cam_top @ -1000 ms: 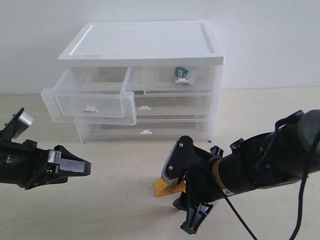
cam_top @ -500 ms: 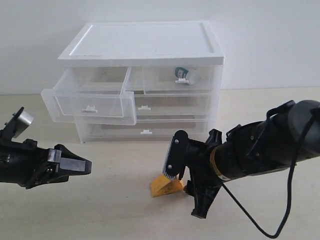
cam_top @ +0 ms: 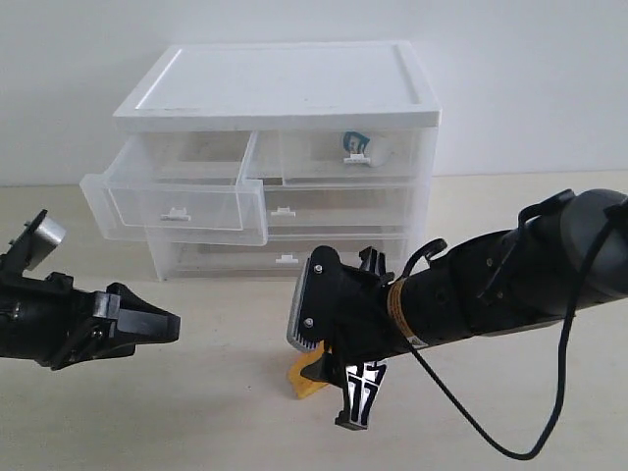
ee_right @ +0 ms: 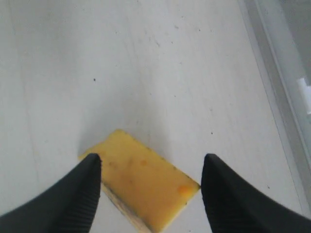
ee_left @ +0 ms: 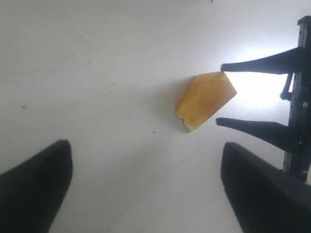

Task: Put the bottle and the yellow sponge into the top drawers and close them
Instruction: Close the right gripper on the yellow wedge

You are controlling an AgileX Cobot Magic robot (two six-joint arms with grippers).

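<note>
The yellow sponge (cam_top: pixel 298 379) (ee_left: pixel 205 99) (ee_right: pixel 143 187) lies on the table in front of the chest. My right gripper (cam_top: pixel 330 365) (ee_right: pixel 151 162) is open and low over it, one finger on each side of the sponge. My left gripper (cam_top: pixel 147 324) (ee_left: pixel 146 189) is open and empty, off to the left of the sponge and pointed toward it. The left top drawer (cam_top: pixel 177 201) stands pulled out. The right top drawer (cam_top: pixel 339 157) is shut, and the bottle (cam_top: pixel 354 143) shows through its translucent front.
The white-topped chest (cam_top: pixel 285 83) stands at the back, with two full-width drawers (cam_top: pixel 285 257) shut below the top pair. A chest edge and a white clip handle (ee_right: pixel 305 94) show in the right wrist view. A black cable (cam_top: pixel 549 412) loops under the right arm.
My right arm has swung left and up, bringing its open jaws around the sponge. The left arm and the drawers have not moved.
</note>
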